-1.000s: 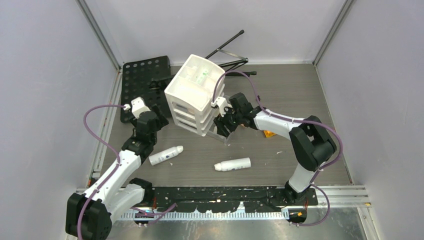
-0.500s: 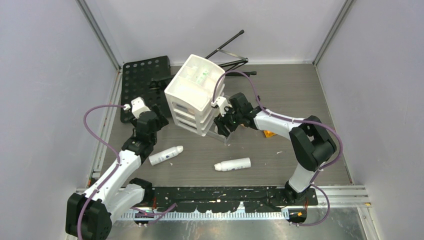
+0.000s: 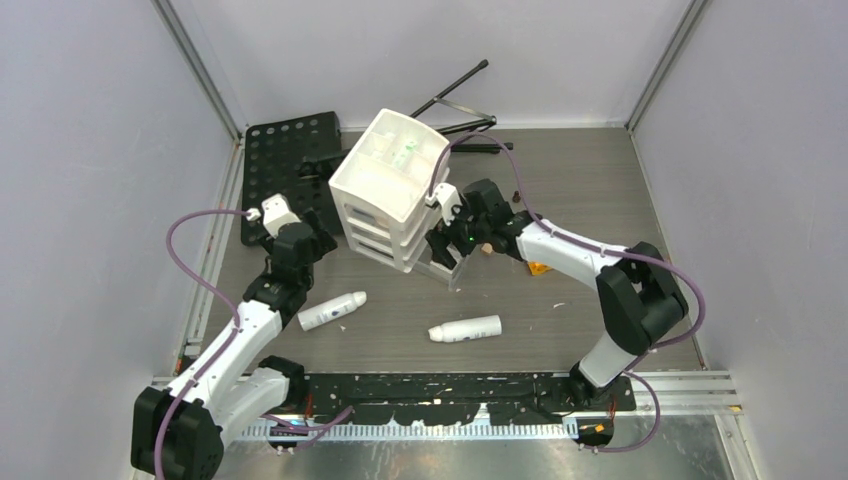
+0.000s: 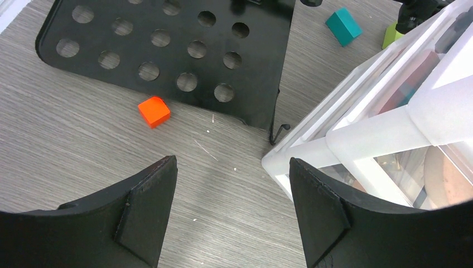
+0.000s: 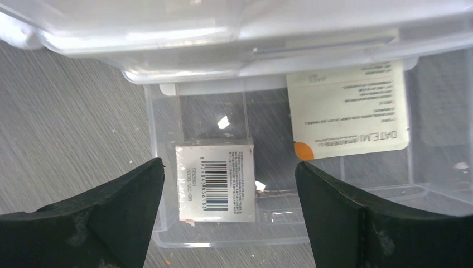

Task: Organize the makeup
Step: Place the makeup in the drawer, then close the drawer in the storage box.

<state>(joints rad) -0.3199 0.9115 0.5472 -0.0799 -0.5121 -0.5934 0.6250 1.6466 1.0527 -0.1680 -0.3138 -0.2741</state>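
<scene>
A white drawer organizer stands at the back middle, and some makeup shows in its top tray. Two white bottles lie on the table in front of it. My right gripper is open over a clear drawer pulled out at the organizer's base; a small box with a barcode and a flat printed packet lie in it. My left gripper is open and empty beside the organizer's left corner, whose drawers show a coloured palette and a round peach compact.
A black perforated plate lies left of the organizer, with an orange block at its edge and teal and green blocks behind. Black stand rods lie at the back. A red-and-yellow block sits under the right arm.
My right gripper's jaws have spread wider over the clear drawer, and that arm's elbow has swung to the right. The left arm and both bottles have not moved.
</scene>
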